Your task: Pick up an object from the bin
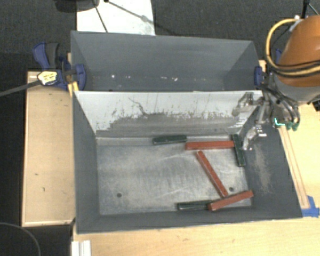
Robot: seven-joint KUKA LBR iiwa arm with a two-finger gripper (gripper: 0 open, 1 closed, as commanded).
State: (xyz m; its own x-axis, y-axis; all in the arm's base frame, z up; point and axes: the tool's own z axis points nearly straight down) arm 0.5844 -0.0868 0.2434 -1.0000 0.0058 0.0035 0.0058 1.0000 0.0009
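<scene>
The arm (290,87) reaches in over the right rim of the bin (160,63), its orange cover (305,39) high above the back right corner. From there the wrist slants down and to the left, ending in the gripper (248,136), which sits low beside the right wall, close under the back slope. Whether it is open or closed I cannot tell.

Right at its tip lies the short stick (239,154): dark green, slim and straight, lying roughly front to back on the floor by the right wall (whether the gripper touches it I cannot tell). Just left of the gripper a red bar (210,144) lies crosswise, its right end near the stick's far end. A slanted bar (212,173), also red, runs from under that one toward the front right. Farther forward a third red piece, the front bar (232,200), lies near the front wall, with a dark green front stick (192,206) at its left end. Farthest to the left, past the red bar, rests a dark green far stick (169,140).
</scene>
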